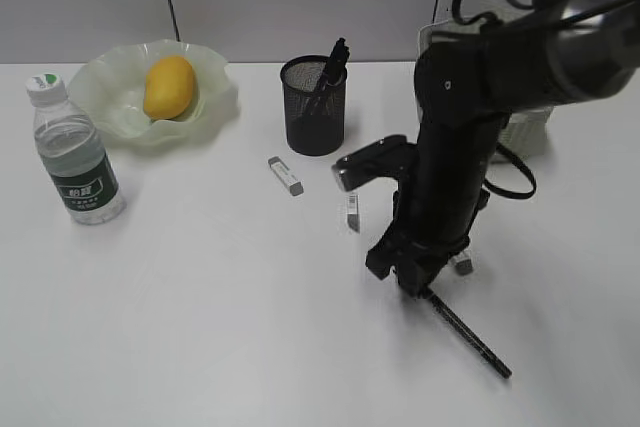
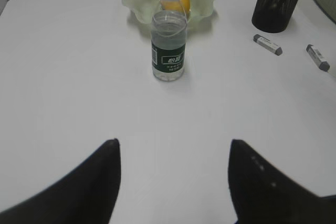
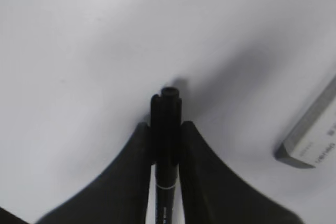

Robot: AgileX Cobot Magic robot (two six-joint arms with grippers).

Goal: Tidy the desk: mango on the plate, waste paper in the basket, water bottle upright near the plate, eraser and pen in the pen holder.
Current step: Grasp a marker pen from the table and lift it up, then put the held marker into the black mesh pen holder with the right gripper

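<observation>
My right gripper [image 1: 415, 282] reaches down to the desk [image 1: 200, 317], shut on a black pen [image 1: 468, 332] that lies there; in the right wrist view both jaws press the pen [image 3: 167, 114]. Three grey erasers lie on the desk [image 1: 285, 175], [image 1: 352, 212], [image 1: 460, 264]. The black mesh pen holder [image 1: 314, 107] has another pen [image 1: 333, 62] in it. The mango [image 1: 168, 85] lies on the green plate [image 1: 110, 97]. Next to it the water bottle [image 1: 72, 152] stands upright. My left gripper [image 2: 173, 142] hangs open over bare desk. The waste paper is out of view.
The pale green basket [image 1: 525, 132] stands at the back right, mostly hidden behind my right arm. A grey partition wall closes off the far edge of the desk. An eraser [image 3: 310, 132] lies close to the right of the gripped pen.
</observation>
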